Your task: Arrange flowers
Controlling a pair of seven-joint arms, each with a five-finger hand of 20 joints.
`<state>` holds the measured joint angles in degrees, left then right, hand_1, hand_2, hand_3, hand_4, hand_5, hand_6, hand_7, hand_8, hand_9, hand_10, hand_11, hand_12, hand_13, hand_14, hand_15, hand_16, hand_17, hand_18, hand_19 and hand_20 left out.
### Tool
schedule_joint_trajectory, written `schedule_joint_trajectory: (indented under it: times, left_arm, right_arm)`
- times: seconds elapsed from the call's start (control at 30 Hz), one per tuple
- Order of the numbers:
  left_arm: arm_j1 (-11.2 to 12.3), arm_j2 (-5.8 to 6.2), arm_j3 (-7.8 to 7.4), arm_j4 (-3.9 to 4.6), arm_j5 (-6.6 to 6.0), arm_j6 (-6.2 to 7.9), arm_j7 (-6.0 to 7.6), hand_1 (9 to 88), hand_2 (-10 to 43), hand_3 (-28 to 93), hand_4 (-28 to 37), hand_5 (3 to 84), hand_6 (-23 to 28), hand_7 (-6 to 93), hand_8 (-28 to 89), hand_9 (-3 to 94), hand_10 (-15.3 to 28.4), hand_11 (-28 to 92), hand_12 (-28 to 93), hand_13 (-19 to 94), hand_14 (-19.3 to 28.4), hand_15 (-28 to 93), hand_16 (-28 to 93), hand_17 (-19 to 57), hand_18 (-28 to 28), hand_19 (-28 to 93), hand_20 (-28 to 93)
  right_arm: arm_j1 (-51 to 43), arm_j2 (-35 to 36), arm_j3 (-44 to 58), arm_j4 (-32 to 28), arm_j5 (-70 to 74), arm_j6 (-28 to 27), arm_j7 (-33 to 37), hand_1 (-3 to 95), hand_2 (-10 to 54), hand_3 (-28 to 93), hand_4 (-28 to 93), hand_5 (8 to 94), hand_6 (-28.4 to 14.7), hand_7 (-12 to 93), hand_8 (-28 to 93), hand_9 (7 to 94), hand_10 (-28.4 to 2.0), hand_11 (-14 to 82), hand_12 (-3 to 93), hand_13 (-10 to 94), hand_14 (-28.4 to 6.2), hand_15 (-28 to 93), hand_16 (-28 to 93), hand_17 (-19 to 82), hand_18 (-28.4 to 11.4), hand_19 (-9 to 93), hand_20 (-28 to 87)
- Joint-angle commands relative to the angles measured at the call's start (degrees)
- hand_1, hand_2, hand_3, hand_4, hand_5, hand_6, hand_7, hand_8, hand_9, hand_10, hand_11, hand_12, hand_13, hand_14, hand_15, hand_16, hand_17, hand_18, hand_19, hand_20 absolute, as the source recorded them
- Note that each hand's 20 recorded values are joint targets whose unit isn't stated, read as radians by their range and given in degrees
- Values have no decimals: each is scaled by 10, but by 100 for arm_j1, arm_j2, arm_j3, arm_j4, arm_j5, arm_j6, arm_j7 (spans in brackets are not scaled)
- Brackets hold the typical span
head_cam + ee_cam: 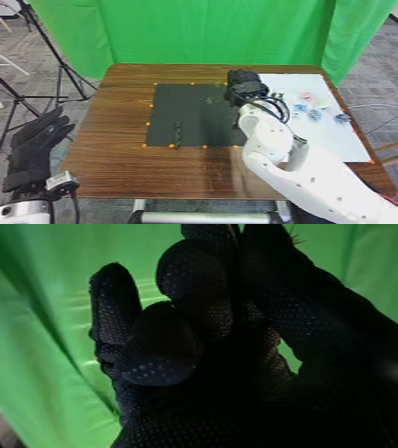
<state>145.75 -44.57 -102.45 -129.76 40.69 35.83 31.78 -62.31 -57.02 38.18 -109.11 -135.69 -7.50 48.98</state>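
In the head view my right hand (244, 86) is over the far right corner of the dark mat (197, 120). Bits of green (213, 100) show against the mat just left of it. A green stem (178, 135) lies near the mat's front edge. Pink (306, 95) and blue flowers (314, 114) lie on the white sheet (320, 135). My left hand (40, 145) is off the table's left side, fingers straight. In the right wrist view my right hand (213, 294) has curled fingers and pinches a thin sprig (297, 240), whose spiky tip sticks out by the fingertips.
Orange dots line the mat's edges. The brown table (107, 145) extends left of the mat and in front of it. A green curtain (213, 30) hangs behind the table, and black tripod stands (62, 65) are at the far left.
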Motion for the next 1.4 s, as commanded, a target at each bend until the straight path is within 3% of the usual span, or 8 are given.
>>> schedule_joint_trajectory:
  times: [0.03,0.4,0.6,0.93,1.1,1.3,1.37,1.4]
  left_arm:
    - [-166,-113,41,12,192,-181,-188,251,54,822,-229,381,97,162,-108,321,189,366,64,211,255,616,-167,-108,207,560,38]
    - [-329,-323,55,48,417,-360,-398,252,55,818,-228,382,98,158,-107,320,191,366,65,210,256,616,-167,-108,207,561,39]
    - [-450,-315,136,91,436,-409,-445,251,56,819,-225,382,100,155,-105,320,192,365,65,209,258,615,-167,-109,207,561,40]
    - [-601,-483,154,131,633,-587,-616,251,56,818,-222,383,99,155,-105,320,192,364,66,210,257,616,-166,-109,208,560,40]
    - [-589,-406,192,133,560,-530,-562,252,56,818,-222,383,99,155,-105,320,192,363,66,209,258,616,-167,-109,208,560,40]
    - [-619,-528,160,141,667,-628,-654,253,53,824,-220,383,99,156,-105,320,192,363,67,209,257,615,-167,-109,208,560,40]
    - [-625,-520,173,139,670,-616,-645,253,53,824,-220,383,99,156,-106,320,192,363,67,209,257,615,-167,-109,208,559,40]
    - [-620,-441,194,144,600,-575,-596,254,54,823,-220,383,99,156,-106,320,192,363,67,210,257,616,-167,-109,208,560,40]
  right_arm:
    - [26,-620,-144,284,-279,-238,-202,525,-63,756,-259,858,-42,222,269,830,-150,520,294,829,-75,768,281,413,-246,932,28]
    - [-241,-994,-252,471,-484,-509,-261,524,-63,758,-259,858,-40,226,268,831,-149,523,294,829,-75,769,283,411,-246,932,30]
    - [-363,-1160,-200,658,-553,-672,-268,523,-63,758,-259,857,-39,228,266,830,-149,524,295,830,-75,769,282,408,-246,932,32]
    - [-454,-1265,-186,856,-616,-800,-168,523,-62,757,-259,856,-39,231,265,830,-148,525,294,830,-76,769,283,405,-246,932,34]
    - [-540,-1326,-156,908,-648,-923,-122,523,-62,757,-258,856,-38,232,262,830,-148,526,294,830,-76,769,283,403,-247,932,34]
    - [-672,-1422,-124,902,-721,-1168,-120,521,-62,759,-254,856,-38,233,261,832,-149,525,293,831,-76,769,281,401,-250,932,34]
    - [-714,-1478,-106,907,-766,-1254,-136,520,-62,759,-253,857,-38,232,259,832,-149,525,293,832,-76,768,281,401,-251,932,35]
    - [-726,-1497,-101,898,-752,-1315,-123,519,-62,759,-252,858,-38,232,258,833,-149,526,293,832,-77,768,281,401,-251,932,35]
